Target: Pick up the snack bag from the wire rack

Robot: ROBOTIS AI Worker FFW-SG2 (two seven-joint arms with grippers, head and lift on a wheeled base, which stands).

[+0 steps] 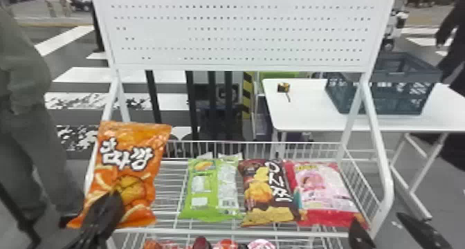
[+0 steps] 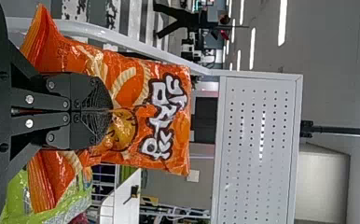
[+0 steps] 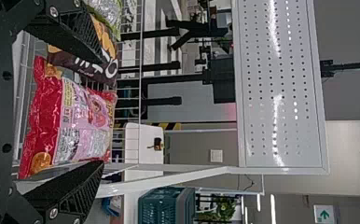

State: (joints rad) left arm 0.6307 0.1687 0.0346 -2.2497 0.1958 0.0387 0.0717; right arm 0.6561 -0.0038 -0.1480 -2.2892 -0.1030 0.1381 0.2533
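I have the orange snack bag (image 1: 135,182) in my left gripper (image 1: 108,206), up at the left end of the wire rack (image 1: 249,232). The jaws are drawn nearly together, with the tips meeting over the lower middle of the bag and its film pinched there. The bag is roughly upright, printed front towards my head camera, its top leaning a little to the right in the head view. I can't tell whether its bottom edge touches the rack.

My right gripper (image 1: 376,216) is at the front right corner of the rack. In its wrist view the 2 fingers (image 3: 73,191) stand wide apart with nothing between the tips, and the red-and-pink snack bag (image 3: 71,123) lies beyond them.

On the rack I count 3 more bags in a row: the green snack bag (image 1: 211,193) nearest the orange bag, then the dark brown snack bag (image 1: 268,193), then the red-and-pink bag, these last 2 against each other. More packs (image 1: 225,245) show below the front rail. The perforated white panel (image 1: 238,34) rises above the rack, and behind to the right a dark crate (image 1: 384,96) sits on the white table (image 1: 304,117).
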